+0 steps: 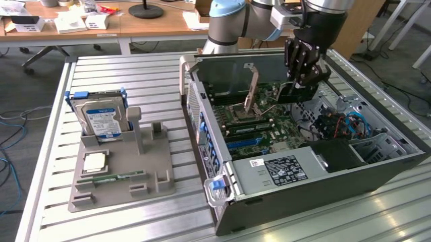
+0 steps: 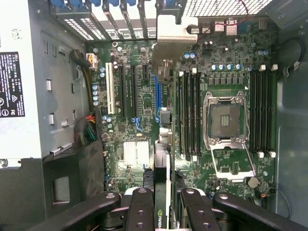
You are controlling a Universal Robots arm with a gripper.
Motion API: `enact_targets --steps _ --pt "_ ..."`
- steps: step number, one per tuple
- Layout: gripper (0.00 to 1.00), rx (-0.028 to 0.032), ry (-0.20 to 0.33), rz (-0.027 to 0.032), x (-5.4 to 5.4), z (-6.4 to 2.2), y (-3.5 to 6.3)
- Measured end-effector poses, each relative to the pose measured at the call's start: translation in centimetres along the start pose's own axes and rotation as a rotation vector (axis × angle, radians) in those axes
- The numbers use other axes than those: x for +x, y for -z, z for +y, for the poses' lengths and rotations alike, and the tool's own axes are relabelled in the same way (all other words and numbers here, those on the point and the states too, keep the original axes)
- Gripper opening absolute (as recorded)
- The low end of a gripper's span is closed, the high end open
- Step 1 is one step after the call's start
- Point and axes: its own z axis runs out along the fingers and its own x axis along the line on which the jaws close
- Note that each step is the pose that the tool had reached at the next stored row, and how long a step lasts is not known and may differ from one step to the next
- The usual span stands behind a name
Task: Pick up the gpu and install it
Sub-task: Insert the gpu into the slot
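**Handling.** I am holding the gpu (image 2: 161, 211) edge-on in my claw (image 2: 162, 190). The claw is closed to a narrow gap, with the fingers (image 2: 142, 209) pressing on the two flat faces of the card. I am judging the card to be light, stiff and thin. It should not bend in my grip, but its smooth faces could let it pivot or slip if it is pushed off-axis. The soldered parts and the contact edge are probably fragile. I am therefore taking hold along the upper edge, well away from the edge that meets a slot.

**Location of the gpu.** Taking the open computer case (image 1: 377, 166) as the dial in the exterior view, the gpu (image 1: 296, 93) is hanging at about 12 o'clock. It is over the motherboard (image 1: 269, 121) and well away from the case's far wall. In the wrist view the card is running parallel to the expansion slots and roughly in line with the blue slot (image 2: 156, 94). The CPU socket (image 2: 226, 118) is lying off to one side. I cannot tell whether the contact edge is touching a slot.

**Arm pose.** The arm is entering from 12 o'clock in the exterior view. The wrist is pointing steeply down and my claw (image 1: 304, 83) is above the open case. The grey fixture (image 1: 121, 186) carrying the hard drive (image 1: 101, 118) is sitting at 9 o'clock, well apart from the case.
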Motion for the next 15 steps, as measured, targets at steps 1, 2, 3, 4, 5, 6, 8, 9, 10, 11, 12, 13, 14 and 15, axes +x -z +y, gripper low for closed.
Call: enact_targets --steps 1,2,3,4,5,6,8,9,10,11,12,13,14,15 --pt "0.26 0.0 0.0 0.0 0.0 0.0 0.0" --pt "0.26 0.0 0.0 -0.0001 0.0 0.0 -0.01" --pt "0.26 0.0001 0.0 -0.0002 0.0 0.0 -0.01" --pt "0.26 0.0001 0.0 -0.0005 -0.02 0.01 -0.03" --pt "0.26 0.0001 0.0 -0.0005 -0.05 0.04 -0.04" --pt "0.26 0.0001 0.0 -0.0003 -0.08 0.06 -0.03" --pt "0.26 0.0001 0.0 -0.0003 -0.16 0.1 -0.05" --pt "0.26 0.0001 0.0 -0.0003 -0.2 0.12 -0.05" --pt "0.26 0.0001 0.0 -0.0003 -0.23 0.14 -0.06" --pt "0.26 0.0001 0.0 -0.0003 -0.23 0.15 -0.06" --pt "0.26 0.0001 0.0 -0.0004 -0.24 0.17 -0.1" --pt "0.26 0.0001 0.0 -0.0003 -0.25 0.2 -0.16" --pt "0.26 0.0 0.0 -0.0003 -0.25 0.22 -0.26" --pt "0.26 0.0001 0.0 -0.0002 -0.26 0.23 -0.37"
